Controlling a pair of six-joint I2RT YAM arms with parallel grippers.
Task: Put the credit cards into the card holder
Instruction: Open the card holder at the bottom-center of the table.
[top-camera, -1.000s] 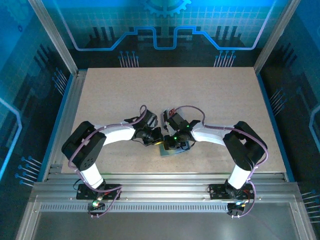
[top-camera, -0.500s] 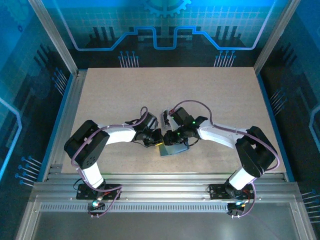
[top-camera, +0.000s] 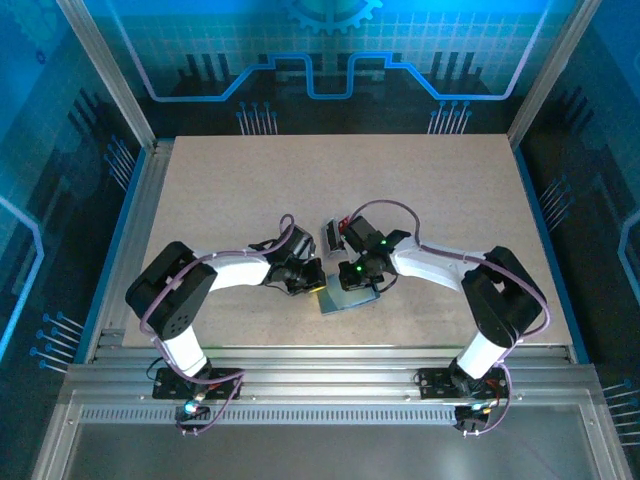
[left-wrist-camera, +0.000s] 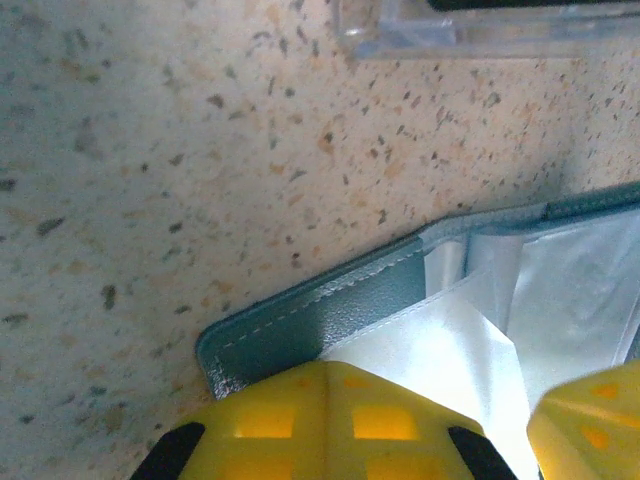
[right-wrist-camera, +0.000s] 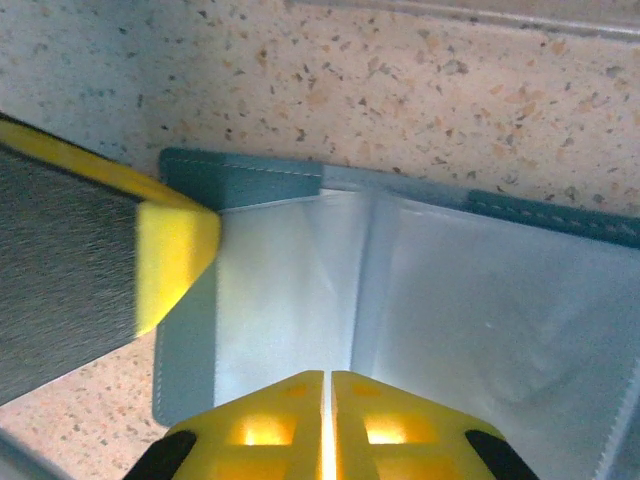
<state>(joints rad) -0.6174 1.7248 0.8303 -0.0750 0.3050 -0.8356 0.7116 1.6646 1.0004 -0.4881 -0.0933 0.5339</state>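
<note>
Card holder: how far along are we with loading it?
Done: the card holder lies open, pale lining up. In hand: the left tool looks clamped on its corner; the slightly open right tool sits over the lining. Left: the visible lining holds no card, so loading looks not yet started.

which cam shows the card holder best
Right wrist: the card holder lies open and close up, with its pale lining and stitched blue-grey edge plain to see. Left wrist gives one corner and a strip of lining. Top external gives a small, partly covered patch.
</note>
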